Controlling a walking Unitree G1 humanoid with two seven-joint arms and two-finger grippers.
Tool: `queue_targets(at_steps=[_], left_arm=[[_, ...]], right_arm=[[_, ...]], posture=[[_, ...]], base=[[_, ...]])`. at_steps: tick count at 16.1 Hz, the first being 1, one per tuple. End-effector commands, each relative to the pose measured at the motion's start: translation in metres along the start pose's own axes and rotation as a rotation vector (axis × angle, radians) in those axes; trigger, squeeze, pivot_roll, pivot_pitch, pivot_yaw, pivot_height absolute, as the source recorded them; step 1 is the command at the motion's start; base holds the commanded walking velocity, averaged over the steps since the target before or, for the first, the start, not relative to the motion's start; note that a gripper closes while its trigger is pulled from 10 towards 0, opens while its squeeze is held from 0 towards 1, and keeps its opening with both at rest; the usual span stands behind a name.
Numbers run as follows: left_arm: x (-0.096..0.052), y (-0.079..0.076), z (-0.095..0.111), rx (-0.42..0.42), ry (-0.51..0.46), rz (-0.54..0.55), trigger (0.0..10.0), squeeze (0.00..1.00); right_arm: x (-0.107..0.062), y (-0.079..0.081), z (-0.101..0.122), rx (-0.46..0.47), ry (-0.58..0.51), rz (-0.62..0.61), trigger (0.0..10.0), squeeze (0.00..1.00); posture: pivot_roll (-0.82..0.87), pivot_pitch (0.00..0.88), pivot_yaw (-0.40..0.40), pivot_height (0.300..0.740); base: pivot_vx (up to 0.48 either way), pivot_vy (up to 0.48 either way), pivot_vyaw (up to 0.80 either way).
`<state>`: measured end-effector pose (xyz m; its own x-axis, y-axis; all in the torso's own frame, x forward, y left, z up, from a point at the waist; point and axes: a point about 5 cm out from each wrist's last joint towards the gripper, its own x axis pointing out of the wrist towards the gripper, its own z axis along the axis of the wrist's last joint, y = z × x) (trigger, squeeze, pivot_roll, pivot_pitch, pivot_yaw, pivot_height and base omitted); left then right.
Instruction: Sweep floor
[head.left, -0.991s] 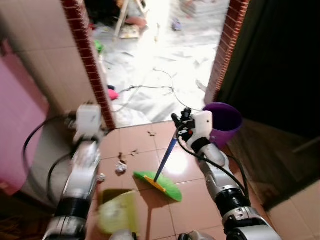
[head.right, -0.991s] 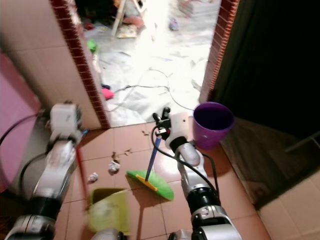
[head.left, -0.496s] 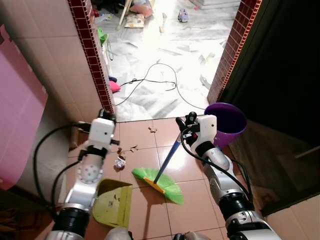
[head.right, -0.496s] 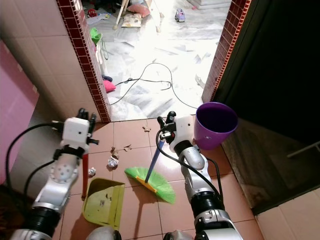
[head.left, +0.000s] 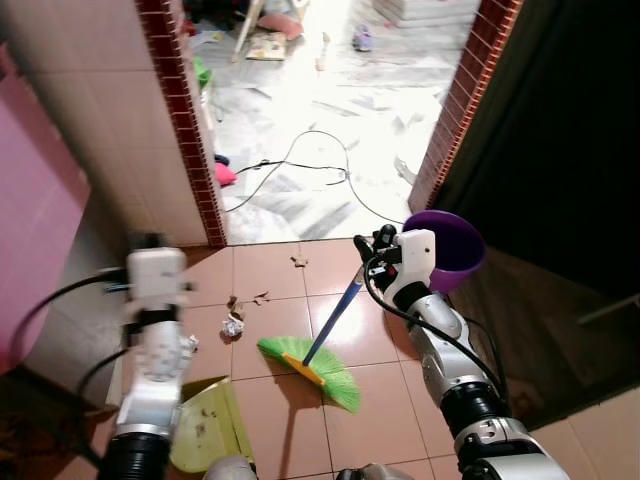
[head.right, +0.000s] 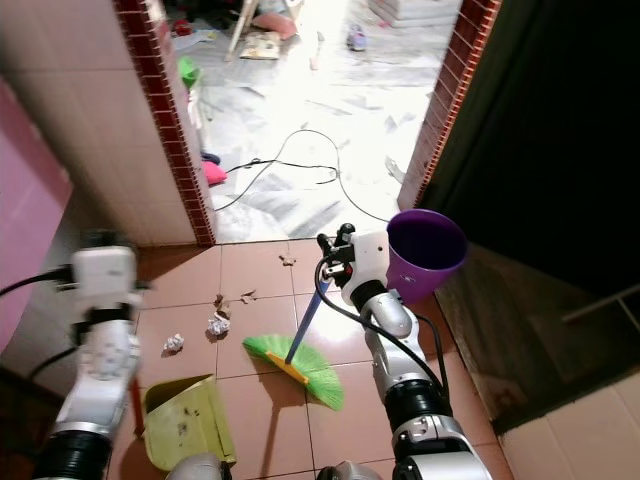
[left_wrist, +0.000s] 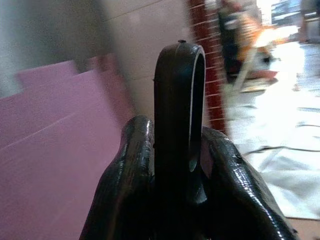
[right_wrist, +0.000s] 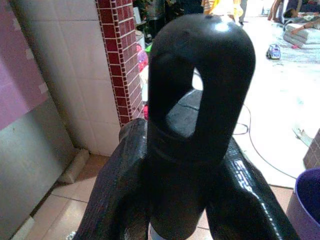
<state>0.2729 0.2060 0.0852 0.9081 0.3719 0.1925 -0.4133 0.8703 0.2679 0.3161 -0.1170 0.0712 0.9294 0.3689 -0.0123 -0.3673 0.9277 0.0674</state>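
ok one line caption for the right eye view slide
Right gripper holds green broom near paper scraps; left gripper holds yellow dustpan.

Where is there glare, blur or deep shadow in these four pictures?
Both eye views: the marble floor beyond the doorway is overexposed and the room on the right is black; the left arm is slightly blurred. Left wrist view: soft, background blurred. Right wrist view: sharper, with bright floor behind.

Floor tiles (head.left: 370, 400) looked glossy terracotta; bucket (head.left: 452, 250) glossy purple plastic; dustpan (head.right: 185, 420) smooth yellow-green plastic
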Motion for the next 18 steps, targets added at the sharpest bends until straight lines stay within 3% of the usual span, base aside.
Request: queue_targets(at_steps=[1,4,5,8,12,18], left_arm=[[0.006,0.001,0.011,0.006,-0.040,0.021,10.0,0.00],[0.017,-0.007,0.030,-0.042,-0.078,0.041,10.0,0.00],[0.018,-0.010,0.033,-0.057,-0.085,0.034,10.0,0.00],[0.023,-0.031,0.046,-0.112,-0.102,-0.002,10.0,0.00],[0.030,-0.045,0.060,-0.150,-0.128,-0.009,10.0,0.00],[0.018,-0.050,0.043,-0.157,-0.053,-0.045,10.0,0.00]], right_arm=[[-0.002,-0.011,-0.002,-0.059,0.039,-0.031,10.0,0.00],[-0.010,-0.049,0.012,-0.160,0.007,-0.229,10.0,0.00],[-0.012,-0.052,0.012,-0.159,0.005,-0.242,10.0,0.00],[-0.018,-0.045,0.000,-0.128,0.032,-0.229,10.0,0.00],[-0.023,-0.042,-0.004,-0.127,0.032,-0.241,10.0,0.00],[-0.020,-0.045,0.003,-0.135,0.013,-0.265,10.0,0.00]], posture=[[0.04,0.000,-0.077,0.740],[0.00,0.000,-0.050,0.740],[0.00,0.000,-0.048,0.740],[0.00,0.000,-0.041,0.740],[-0.03,0.000,-0.026,0.740],[-0.04,0.000,-0.018,0.740]], base=[[0.000,0.000,0.00],[0.000,0.000,0.00],[0.000,0.000,0.00],[0.000,0.000,0.00],[0.000,0.000,0.00],[0.000,0.000,0.00]])
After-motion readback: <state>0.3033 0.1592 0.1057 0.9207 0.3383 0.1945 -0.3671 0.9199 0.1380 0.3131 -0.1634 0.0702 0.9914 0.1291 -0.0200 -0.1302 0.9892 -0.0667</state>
